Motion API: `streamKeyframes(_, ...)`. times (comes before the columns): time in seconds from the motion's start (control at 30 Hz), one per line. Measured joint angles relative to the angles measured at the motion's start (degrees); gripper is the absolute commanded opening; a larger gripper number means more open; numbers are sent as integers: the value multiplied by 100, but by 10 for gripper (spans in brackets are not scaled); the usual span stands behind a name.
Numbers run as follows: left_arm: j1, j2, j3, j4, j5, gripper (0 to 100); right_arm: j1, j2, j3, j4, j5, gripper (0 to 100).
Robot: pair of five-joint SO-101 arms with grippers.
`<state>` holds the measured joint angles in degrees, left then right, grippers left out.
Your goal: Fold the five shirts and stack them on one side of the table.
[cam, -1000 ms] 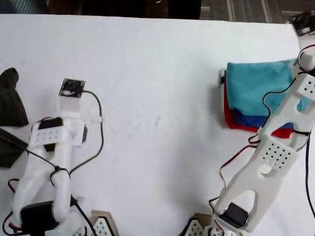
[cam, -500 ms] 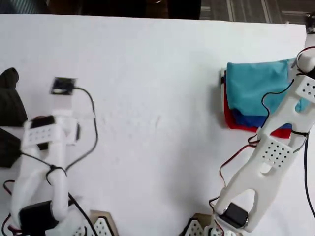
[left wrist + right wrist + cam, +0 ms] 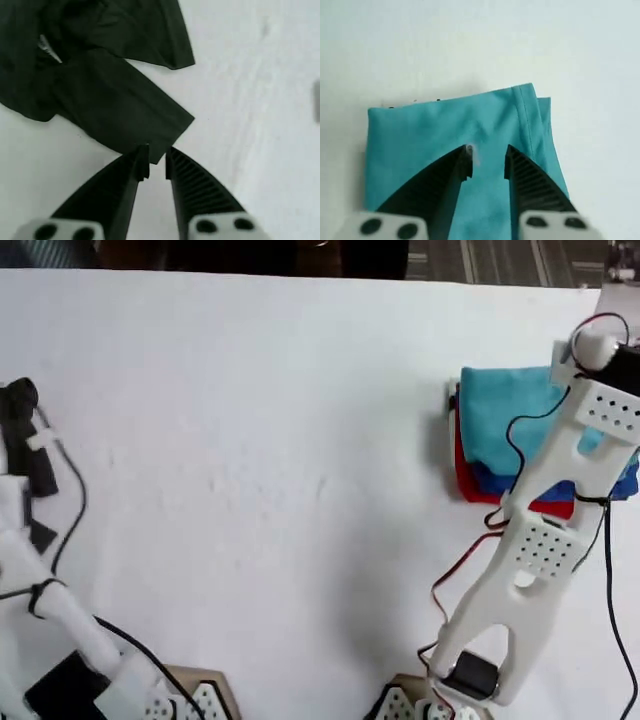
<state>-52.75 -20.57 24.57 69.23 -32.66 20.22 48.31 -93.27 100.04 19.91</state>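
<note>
Jaws gape slightly on both arms, left jaws at an edge of the black shirt (image 3: 100, 95), right jaws just above the teal shirt (image 3: 420, 145) topping a shirt stack (image 3: 478, 480).

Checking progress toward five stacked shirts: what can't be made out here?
1. How many shirts lie under the teal shirt: high view, the right arm covers part; blue shirt and red shirt edges show.
2. Black shirt: left wrist view, cut off by the picture's edge.
3. Whether the right hand touches the teal shirt: right wrist view, height unclear.
</note>
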Motion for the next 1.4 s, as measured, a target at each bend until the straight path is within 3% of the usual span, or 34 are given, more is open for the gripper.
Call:
streamKeyframes(0.07,-211,0,-176,0,-53,273,-62,-352,9,0,0,115)
streamKeyframes(0.2,-484,193,-703,-26,-88,277,-70,-1371,624,18,0,116)
streamKeyframes(0.4,-686,1776,-2145,44,-97,277,-325,-3481,3358,18,0,116)
streamKeyframes(0.63,-800,4255,-4949,580,-79,283,-1046,-6347,7121,18,0,116)
streamKeyframes(0.77,-818,5662,-6708,607,-475,283,-1371,-7684,8738,18,0,115)
streamKeyframes(1.17,-879,9231,-10787,563,-1574,278,-1547,-9864,11068,18,0,113)
streamKeyframes(1.23,-879,9670,-11165,607,-1697,251,-1547,-10057,11209,18,0,113)
streamKeyframes(1.33,-888,9916,-11710,1116,-1758,39,-1547,-10277,11358,18,0,113)
streamKeyframes(1.37,-888,9916,-11771,1363,-1758,9,-1547,-10321,11393,18,0,113)
streamKeyframes(1.4,-888,9925,-11798,1565,-1758,48,-1547,-10347,11446,18,0,113)
